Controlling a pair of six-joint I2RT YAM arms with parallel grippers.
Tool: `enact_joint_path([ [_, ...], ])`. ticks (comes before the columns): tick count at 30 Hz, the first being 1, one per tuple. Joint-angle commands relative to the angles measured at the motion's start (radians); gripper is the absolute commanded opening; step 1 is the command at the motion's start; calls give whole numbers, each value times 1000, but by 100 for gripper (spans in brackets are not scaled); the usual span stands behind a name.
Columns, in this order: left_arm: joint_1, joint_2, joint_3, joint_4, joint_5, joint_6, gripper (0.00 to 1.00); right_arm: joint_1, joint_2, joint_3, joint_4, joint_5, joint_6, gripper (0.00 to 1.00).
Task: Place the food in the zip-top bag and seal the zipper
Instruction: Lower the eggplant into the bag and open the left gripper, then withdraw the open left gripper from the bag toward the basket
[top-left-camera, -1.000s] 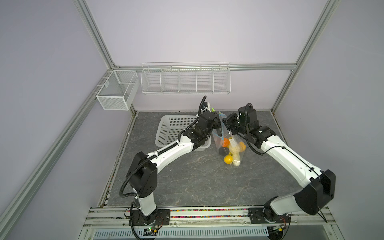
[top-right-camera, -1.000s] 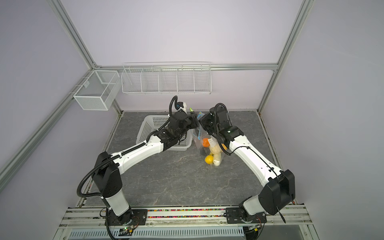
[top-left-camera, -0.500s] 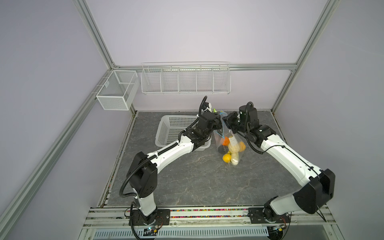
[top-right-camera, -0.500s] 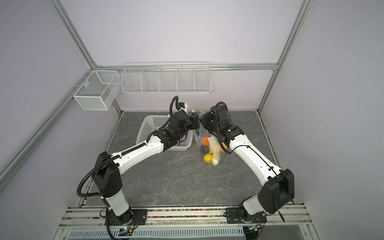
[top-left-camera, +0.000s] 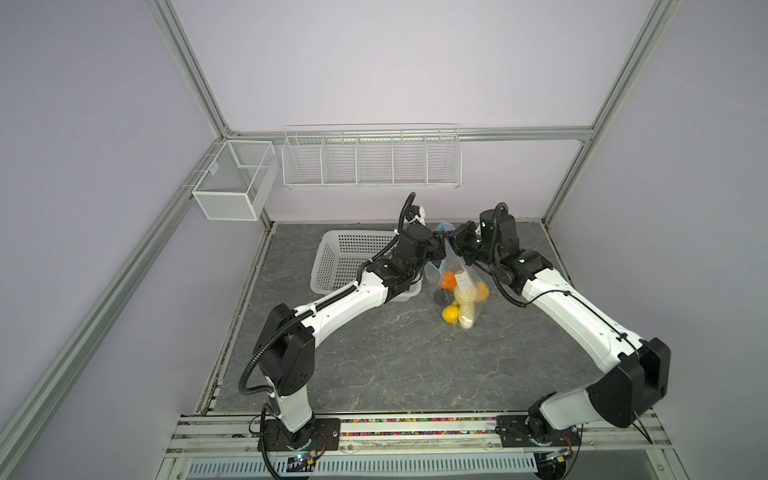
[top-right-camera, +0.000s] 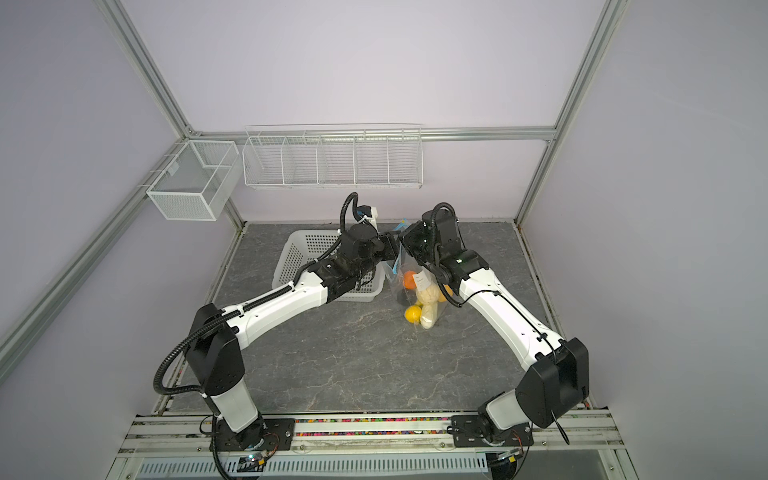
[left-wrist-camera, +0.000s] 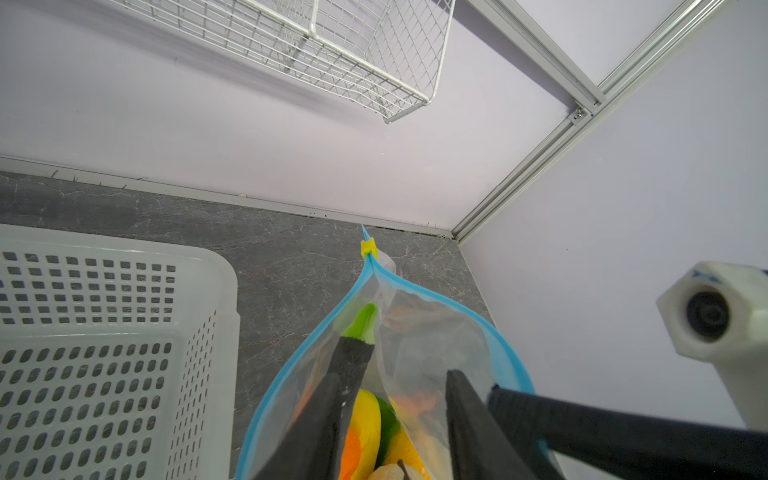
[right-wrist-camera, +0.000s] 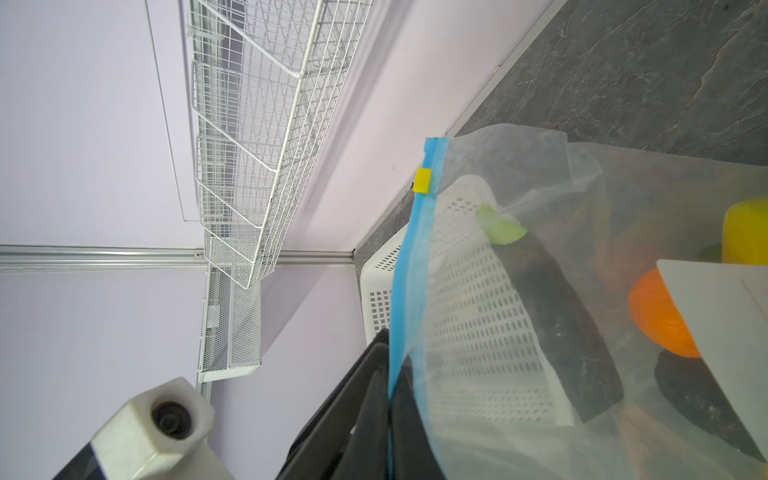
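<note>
The clear zip-top bag (top-left-camera: 457, 291) (top-right-camera: 420, 299) hangs from my right gripper (right-wrist-camera: 392, 353), which is shut on the blue zipper (right-wrist-camera: 409, 257) at the mouth edge. The yellow slider (left-wrist-camera: 368, 248) sits at the far end of the strip. The bag's mouth gapes. My left gripper (left-wrist-camera: 395, 374) is open, its fingers (left-wrist-camera: 328, 415) spread inside the mouth. A black piece of food with a green tip (left-wrist-camera: 357, 349) lies along one finger inside the bag. Orange (top-left-camera: 448, 279), yellow (top-left-camera: 450, 313) and beige (top-left-camera: 464, 297) food rests at the bag's bottom.
A white perforated basket (top-left-camera: 353, 262) stands on the grey table just left of the bag, under the left arm. A white wire rack (top-left-camera: 370, 160) hangs on the back wall and a mesh box (top-left-camera: 232, 183) on the left wall. The back wall is close behind the bag.
The left gripper's jaws have spread wider at the bag's mouth. Both arms and the hanging bag stay about where they were.
</note>
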Motion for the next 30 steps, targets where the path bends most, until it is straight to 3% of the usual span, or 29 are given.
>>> enact_joint_path([
  [1, -7, -4, 9, -4, 5, -2, 42, -3, 6, -1, 58, -15, 11, 6],
  [6, -7, -29, 8, -37, -1, -4, 45, -2, 3, 3, 47, -12, -5, 6],
  [9, -5, -77, -8, -90, -38, -14, 50, -3, -11, 9, 24, 11, -100, 6],
  [12, 7, -160, -33, -207, -73, -31, 62, -2, -41, -10, 18, 27, -270, 6],
  [14, 14, -226, -70, -258, -92, -39, 73, -3, -74, -59, 31, 60, -326, 6],
  [16, 24, -281, -98, -303, -63, -39, 77, -3, -94, -95, 50, 66, -368, 6],
  [22, 32, -396, -99, -563, -69, -43, 79, 2, -96, -74, -7, 25, -543, 6],
  [30, 95, -446, -254, -654, 35, -117, 85, 10, -84, -56, -42, -69, -635, 6],
])
